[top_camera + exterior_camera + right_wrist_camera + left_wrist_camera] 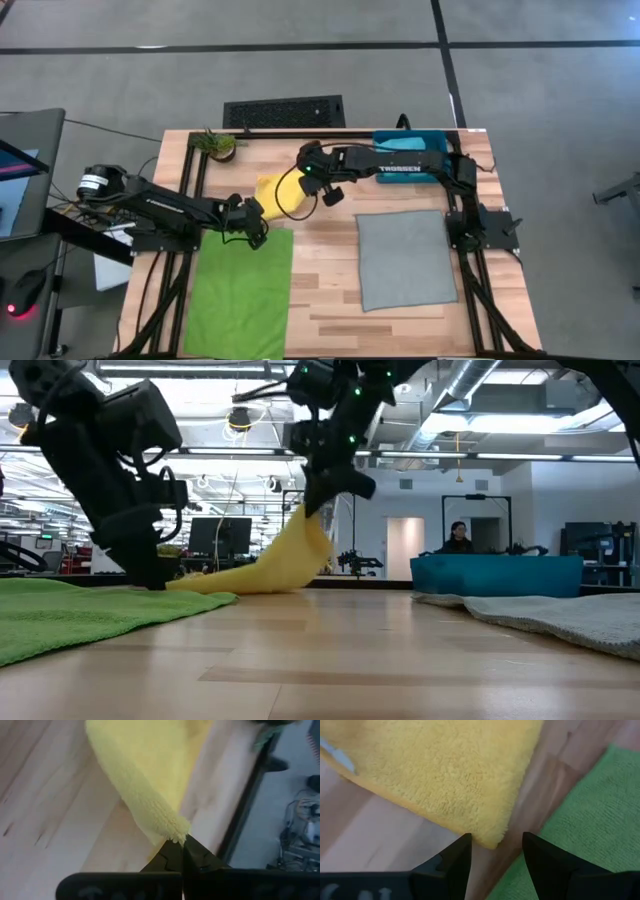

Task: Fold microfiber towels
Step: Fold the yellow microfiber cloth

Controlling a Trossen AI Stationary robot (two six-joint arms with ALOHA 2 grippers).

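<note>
Above the table, right end effector pinches yellow towel; left end effector gapes apart.

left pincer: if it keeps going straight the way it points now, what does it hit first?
Likely the corner of the yellow towel, lying just ahead of the open left pincer. Beside it: bare table, then the green towel.

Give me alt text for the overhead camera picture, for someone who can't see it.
Over a wooden table, the right pincer lifts a corner of a yellow towel while the left pincer sits at another corner. A lime green towel and a grey towel lie flat.
</note>
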